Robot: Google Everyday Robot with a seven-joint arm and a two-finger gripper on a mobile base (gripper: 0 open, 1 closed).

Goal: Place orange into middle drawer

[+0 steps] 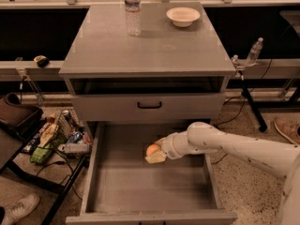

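Observation:
The orange (152, 149) is held in my gripper (155, 153), whose pale fingers are shut on it. The gripper hangs over the open middle drawer (117, 191), a wide grey box with a flat floor, near the middle of its back part. My white arm (234, 146) reaches in from the right over the drawer's right wall. I cannot tell if the orange touches the floor.
A shallower closed drawer front with a black handle (149, 106) sits just above. On the cabinet top stand a water bottle (133, 9) and a white bowl (183, 16). Clutter and cables (56, 139) lie on the floor at left. A shoe (287, 128) is at right.

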